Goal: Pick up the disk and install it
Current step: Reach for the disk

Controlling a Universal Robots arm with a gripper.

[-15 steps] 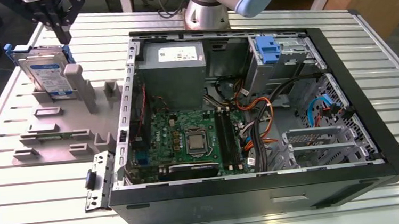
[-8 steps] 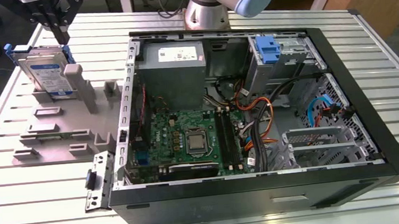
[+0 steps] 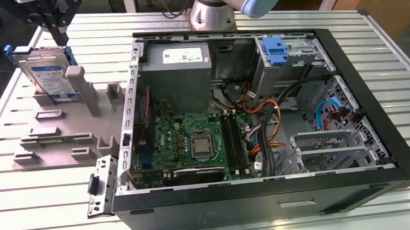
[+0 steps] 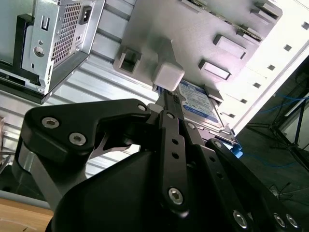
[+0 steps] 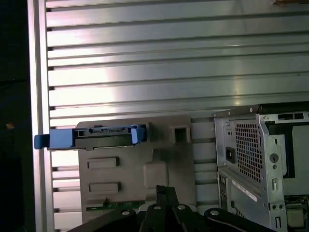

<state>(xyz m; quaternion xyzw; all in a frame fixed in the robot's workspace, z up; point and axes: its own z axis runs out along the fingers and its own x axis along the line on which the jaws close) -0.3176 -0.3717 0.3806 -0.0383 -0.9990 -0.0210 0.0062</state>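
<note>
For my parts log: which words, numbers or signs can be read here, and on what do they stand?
Nothing can be quoted.
Label on the disk: print too small to read.
Power supply sticker: print too small to read.
Motherboard: markings blurred.

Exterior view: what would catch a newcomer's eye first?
The open black computer tower case lies on its side on the slatted metal table, its green motherboard exposed. At the exterior view's left, the flat silver-grey disk with a white and blue label stands on edge in a grey plastic fixture, with the black pincer close over it.
</note>
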